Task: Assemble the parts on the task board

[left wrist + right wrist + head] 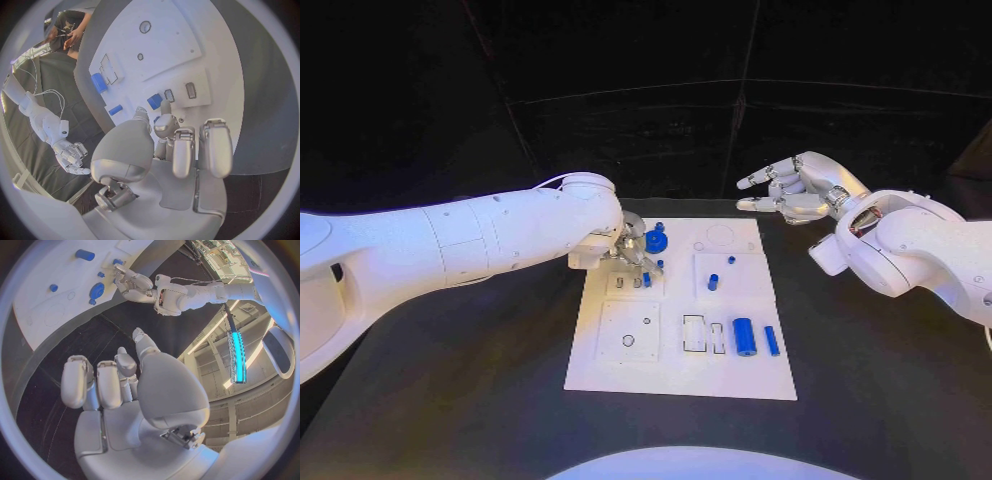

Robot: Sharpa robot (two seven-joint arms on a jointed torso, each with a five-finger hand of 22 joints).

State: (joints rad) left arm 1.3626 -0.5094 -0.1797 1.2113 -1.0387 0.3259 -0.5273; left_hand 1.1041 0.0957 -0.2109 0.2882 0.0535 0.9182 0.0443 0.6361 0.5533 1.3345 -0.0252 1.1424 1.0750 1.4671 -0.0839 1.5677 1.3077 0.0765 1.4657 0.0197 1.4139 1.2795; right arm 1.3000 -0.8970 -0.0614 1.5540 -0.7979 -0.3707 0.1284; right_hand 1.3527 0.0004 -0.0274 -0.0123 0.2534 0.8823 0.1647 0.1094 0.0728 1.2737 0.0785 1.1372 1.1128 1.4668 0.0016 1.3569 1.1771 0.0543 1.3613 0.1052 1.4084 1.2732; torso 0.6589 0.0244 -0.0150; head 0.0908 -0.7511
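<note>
The white task board [682, 385] lies mid-table. My left hand [626, 250] reaches down over its far left part. There its thumb and a finger hover above a small blue part [154, 101] at the board's surface, beside two empty slots [180, 93]. This part [646, 280] sits just under the fingertips in the head view. A round blue part [656, 240] stands right of the hand. A blue peg [713, 282], a thick blue cylinder [744, 336] and a thin blue bar [772, 340] lie further right. My right hand [790, 190] hovers beyond the board's far right corner, fingers apart and holding nothing.
Black table [459, 400] surrounds the board on all sides. Empty outlined recesses [629, 335] mark the board's near left part. My thick left forearm [473, 245] stretches over the table's left side.
</note>
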